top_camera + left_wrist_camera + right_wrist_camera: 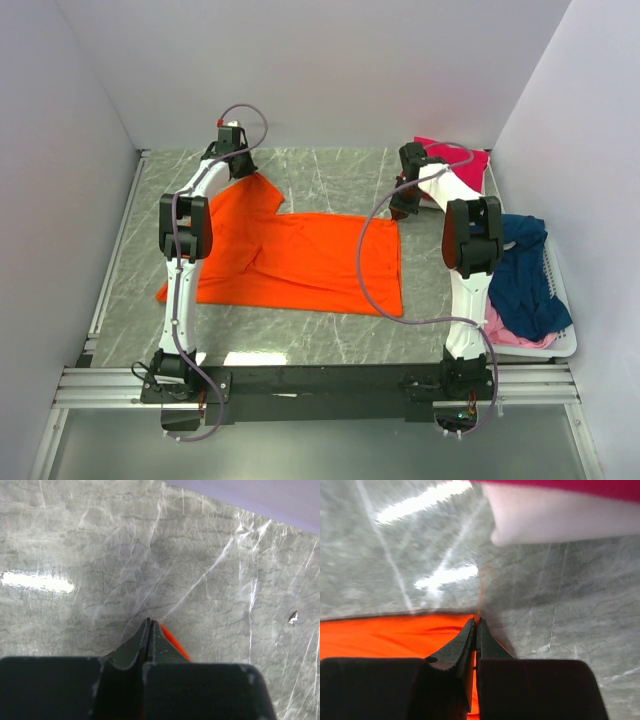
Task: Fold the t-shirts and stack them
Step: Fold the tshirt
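Spread t-shirt (300, 262) lies on table (330, 180), basket (562, 343) at its right.

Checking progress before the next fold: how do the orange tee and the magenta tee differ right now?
The orange tee lies spread out in the middle; the magenta tee is a compact bundle in the far right corner. The orange tee covers far more area than the magenta tee. The left claw and right claw pinch the orange tee's far edge; neither holds the magenta tee. Both lie on the table.
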